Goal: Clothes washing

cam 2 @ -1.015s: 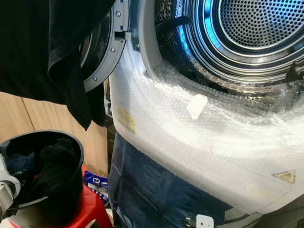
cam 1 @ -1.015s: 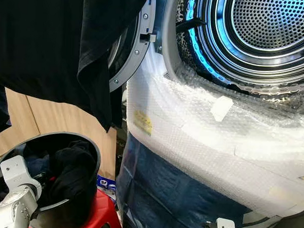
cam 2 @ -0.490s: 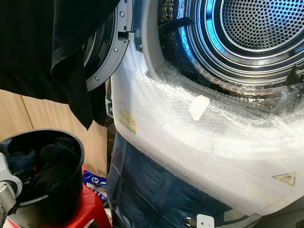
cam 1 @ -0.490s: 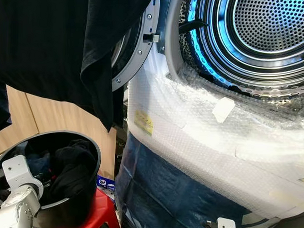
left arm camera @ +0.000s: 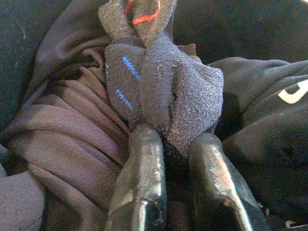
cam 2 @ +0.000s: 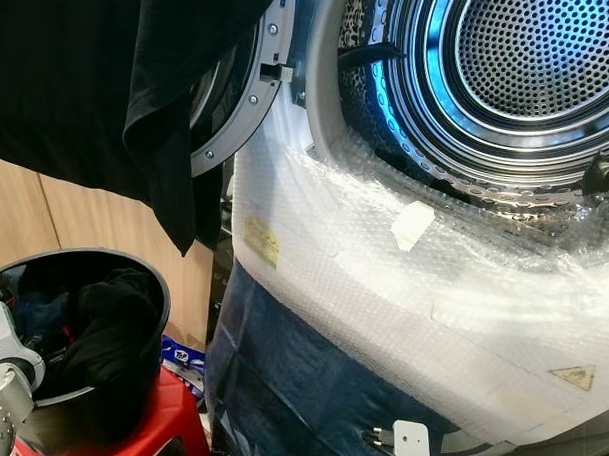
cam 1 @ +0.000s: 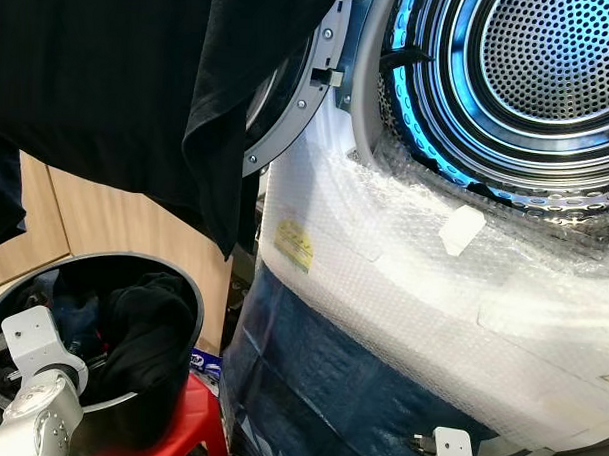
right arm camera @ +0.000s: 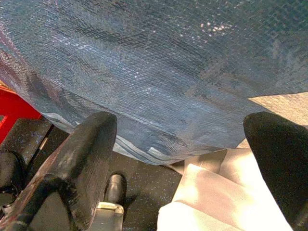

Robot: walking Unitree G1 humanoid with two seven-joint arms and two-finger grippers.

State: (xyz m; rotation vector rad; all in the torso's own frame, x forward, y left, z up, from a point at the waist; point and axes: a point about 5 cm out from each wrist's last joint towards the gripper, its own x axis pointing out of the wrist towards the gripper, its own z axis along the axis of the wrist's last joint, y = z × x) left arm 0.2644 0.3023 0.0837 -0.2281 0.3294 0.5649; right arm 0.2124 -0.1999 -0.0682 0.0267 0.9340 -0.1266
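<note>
Socks (left arm camera: 163, 91), dark and bundled, we pinch between left gripper (left arm camera: 175, 149) fingers inside the black bucket (cam 1: 186, 314), lower left; right gripper (right arm camera: 185, 144) gapes wide near the washer's blue wrap (right arm camera: 159, 72).

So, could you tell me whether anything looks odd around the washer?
Yes: the washing machine's front is still wrapped in white bubble wrap, and a large black garment hangs draped over its open door.
</note>
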